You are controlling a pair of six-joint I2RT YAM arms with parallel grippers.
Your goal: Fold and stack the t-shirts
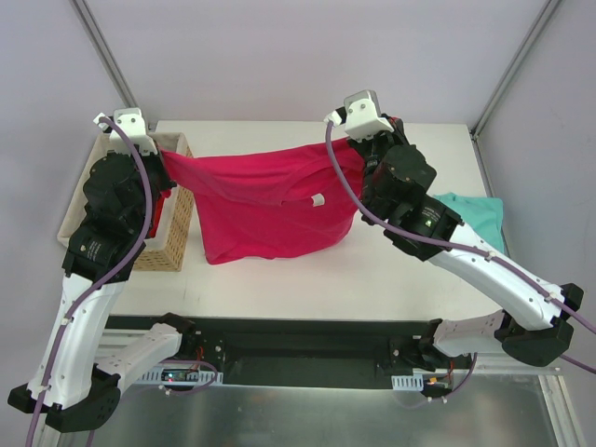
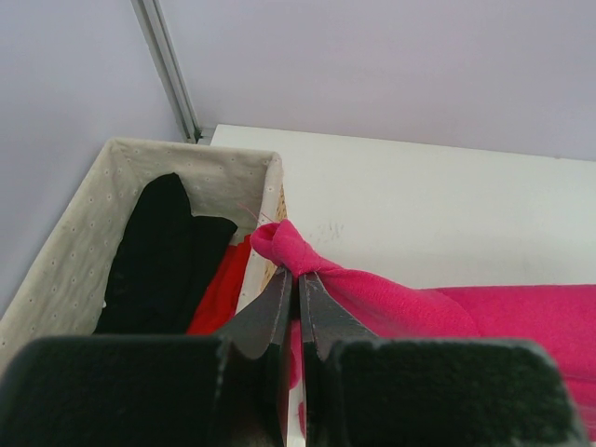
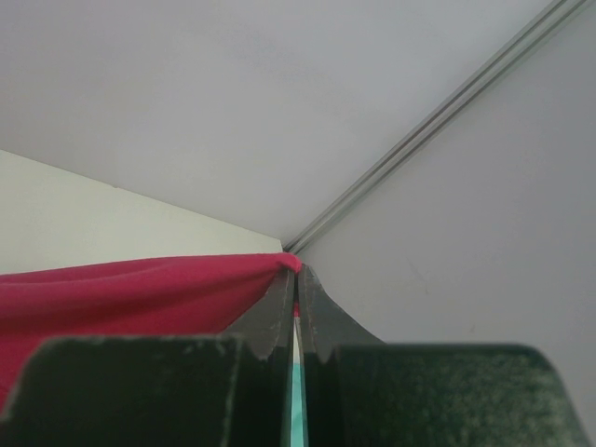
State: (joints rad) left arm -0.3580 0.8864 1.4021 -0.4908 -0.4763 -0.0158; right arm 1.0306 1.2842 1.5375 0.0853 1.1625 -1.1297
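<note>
Left wrist: gripper (image 2: 298,273) tight on t-shirt (image 2: 419,307)

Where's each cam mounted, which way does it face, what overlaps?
Top external: above, behind the bases, looking down at the table; both arms show, pink t-shirt stretched between them, teal t-shirt right, basket left.
Left wrist: on left arm, faces along its shut jaws to pinched pink cloth, basket, black garment.
Right wrist: on right arm, faces along its shut jaws to pink cloth, wall corner.
Shared: pink t-shirt, all three; basket, top and left.
</note>
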